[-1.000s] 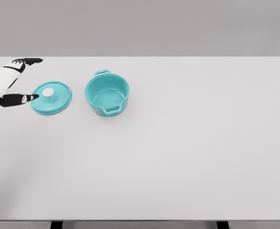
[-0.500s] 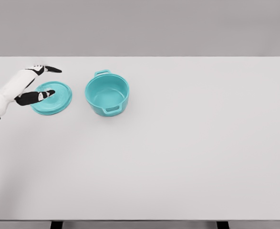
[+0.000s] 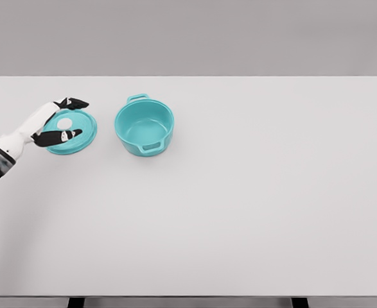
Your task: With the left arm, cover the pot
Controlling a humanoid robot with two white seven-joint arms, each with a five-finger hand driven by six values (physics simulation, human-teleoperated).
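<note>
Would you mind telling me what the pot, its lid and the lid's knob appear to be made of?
Pot and lid: probably enamelled metal or ceramic, judging by the uniform teal with soft sheen; a render leaves it open. Knob: matte white, perhaps plastic or ceramic.

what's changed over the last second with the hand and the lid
The left hand moved right, from the table's left edge to over the teal lid, its fingers now straddling the white knob, not visibly gripping. Lid, pot and table stayed put.
</note>
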